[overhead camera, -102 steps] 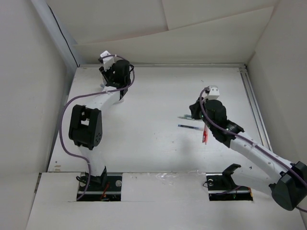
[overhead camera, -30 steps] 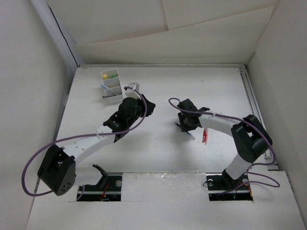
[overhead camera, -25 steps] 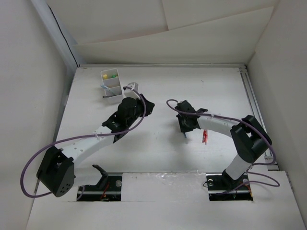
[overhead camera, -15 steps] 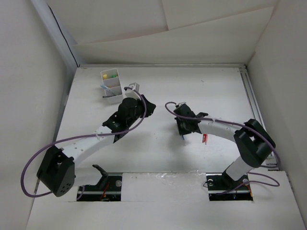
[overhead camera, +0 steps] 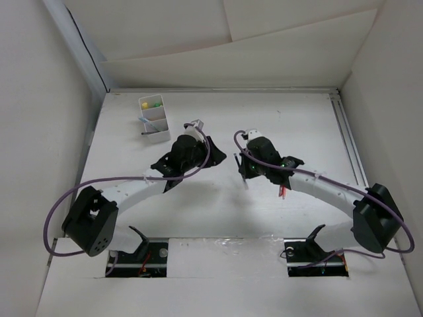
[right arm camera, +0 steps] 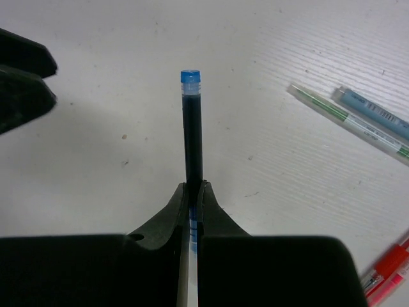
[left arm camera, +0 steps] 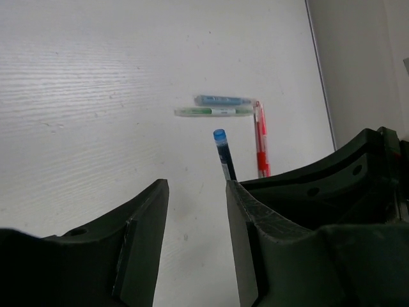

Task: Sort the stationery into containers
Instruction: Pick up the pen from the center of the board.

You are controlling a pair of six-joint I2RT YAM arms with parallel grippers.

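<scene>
Gripping: right end effector (right arm camera: pixel 193 187) clamps dark blue pen (right arm camera: pixel 192 121)
Pen axis: cap end points toward left end effector (left arm camera: pixel 197 187), near
Left end effector: jaws apart, empty

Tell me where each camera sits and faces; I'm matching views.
Top external: above and behind, looking down at table, white box, left arm, right arm.
Left wrist: on left end effector, open, facing the dark blue pen.
Right wrist: on right end effector, shut on that pen.
Shared: both wrist views show that pen and the red pen.
</scene>
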